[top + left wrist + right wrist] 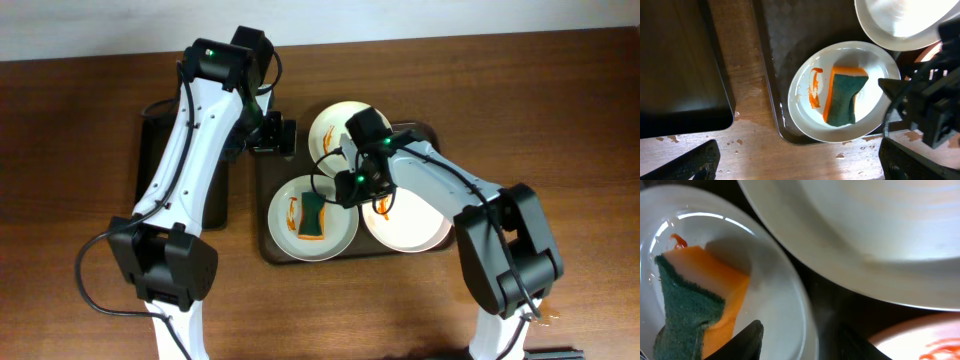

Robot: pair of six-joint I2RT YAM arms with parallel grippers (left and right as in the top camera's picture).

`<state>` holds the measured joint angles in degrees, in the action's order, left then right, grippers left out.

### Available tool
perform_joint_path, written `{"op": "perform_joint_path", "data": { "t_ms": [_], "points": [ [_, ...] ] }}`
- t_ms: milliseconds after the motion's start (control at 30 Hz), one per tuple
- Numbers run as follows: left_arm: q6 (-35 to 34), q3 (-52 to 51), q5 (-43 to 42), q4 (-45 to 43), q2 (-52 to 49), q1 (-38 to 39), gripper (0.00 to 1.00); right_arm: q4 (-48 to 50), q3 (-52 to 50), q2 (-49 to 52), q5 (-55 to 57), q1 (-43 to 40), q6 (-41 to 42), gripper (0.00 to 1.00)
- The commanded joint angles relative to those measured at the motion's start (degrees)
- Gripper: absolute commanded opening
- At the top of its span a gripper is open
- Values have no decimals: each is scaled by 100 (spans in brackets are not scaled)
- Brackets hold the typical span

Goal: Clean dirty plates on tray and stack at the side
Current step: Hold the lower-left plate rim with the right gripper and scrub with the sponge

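A dark brown tray (272, 240) holds three white plates. The front-left plate (340, 235) has an orange smear and a green-and-orange sponge (313, 216) lying in it. The front-right plate (420, 232) has orange smears. The back plate (330, 128) has an orange smear. My right gripper (350, 186) is closing at the sponge plate's right rim; in the right wrist view its fingers (800, 340) straddle that rim (802, 305), next to the sponge (695, 305). My left gripper (274, 134) is open and empty above the tray's back-left corner. The left wrist view shows the sponge (842, 95) and smear (815, 94).
A black rectangular tray (165, 150) lies on the table left of the brown tray, partly under my left arm; it also shows in the left wrist view (680, 65). Water drops dot the wood (850, 150) beside the brown tray.
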<state>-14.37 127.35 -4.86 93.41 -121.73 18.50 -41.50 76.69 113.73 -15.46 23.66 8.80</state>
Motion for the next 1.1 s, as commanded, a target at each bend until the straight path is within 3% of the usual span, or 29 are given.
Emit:
{"op": "perform_joint_path", "data": {
  "t_ms": [0,100,167,233,300,333,400,467,533,667,833,967,1067],
  "points": [
    [26,-24,20,-9,-9,-2,100,-48,-63,109,96,66,-17,46],
    [26,-24,20,15,-9,-2,96,-179,-66,109,116,66,-13,33],
    [26,-24,17,92,-9,-2,84,-356,-66,109,114,63,70,33],
    [42,-107,15,334,-9,-2,84,-393,-63,109,116,59,70,23],
    [74,-382,-105,310,-9,-2,85,-396,-61,109,114,59,70,6],
    [125,-557,-181,269,-9,-2,85,-396,-61,109,114,59,70,5],
    [732,-1045,-774,-31,-9,-2,98,-396,-61,109,114,59,70,4],
    [807,-1246,-1005,-151,-9,-2,96,-391,-61,109,114,59,76,4],
    [903,-1606,-1272,-365,-9,9,90,-365,-61,109,114,59,114,5],
    [973,-2820,-1646,-1399,-9,273,57,-306,-61,109,114,59,116,5],
    [601,-3093,-1829,-2205,-9,553,54,-262,-61,109,114,59,140,4],
    [153,-3106,-960,-2524,-11,708,53,-262,-61,109,116,59,138,5],
    [109,-3270,-925,-2546,-11,599,53,-258,-61,109,116,59,138,5]
  ]
}}
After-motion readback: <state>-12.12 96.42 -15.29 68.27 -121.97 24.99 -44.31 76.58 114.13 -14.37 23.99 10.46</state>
